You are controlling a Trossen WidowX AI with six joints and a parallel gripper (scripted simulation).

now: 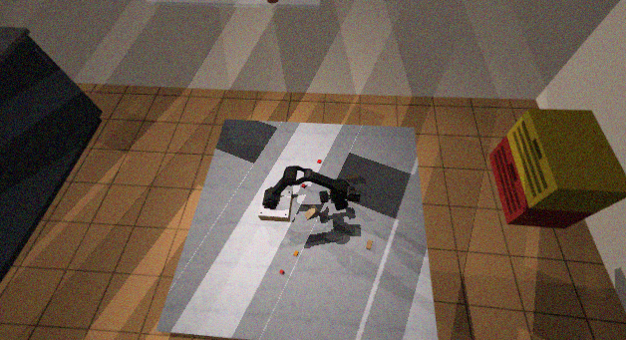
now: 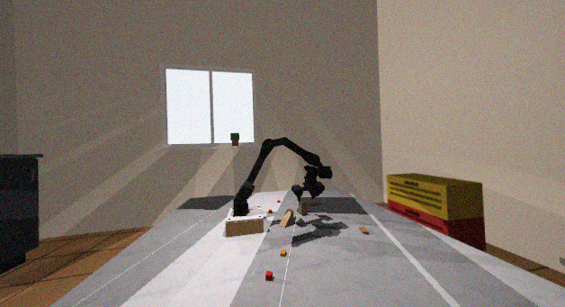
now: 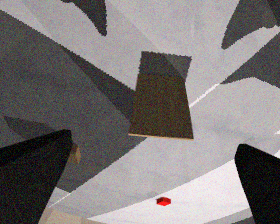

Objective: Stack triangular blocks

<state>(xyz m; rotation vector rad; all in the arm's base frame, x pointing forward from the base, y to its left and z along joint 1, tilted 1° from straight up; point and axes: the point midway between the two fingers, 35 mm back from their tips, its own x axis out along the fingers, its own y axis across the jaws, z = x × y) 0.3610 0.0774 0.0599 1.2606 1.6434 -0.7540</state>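
One triangular wooden block (image 1: 311, 213) (image 2: 286, 218) stands on the table just right of the arm's base, its slope showing in the exterior view. The other triangular block (image 2: 302, 208) stands farther back, under the hand; the arm hides it in the top view. A block (image 3: 162, 107) shows in the wrist view as a dark, shaded brown face, ahead of and between the fingers, touching neither. My gripper (image 1: 332, 201) (image 2: 305, 196) (image 3: 157, 147) is wide open and empty, above the table. The blocks are apart.
A red cube (image 1: 281, 272) (image 2: 269, 275) and an orange block (image 1: 296, 253) (image 2: 283, 252) lie toward the front. A flat tan piece (image 1: 369, 244) (image 2: 363, 230) lies to the right. Two more red cubes, one here (image 1: 303, 185) and one here (image 1: 319, 162), lie behind the arm.
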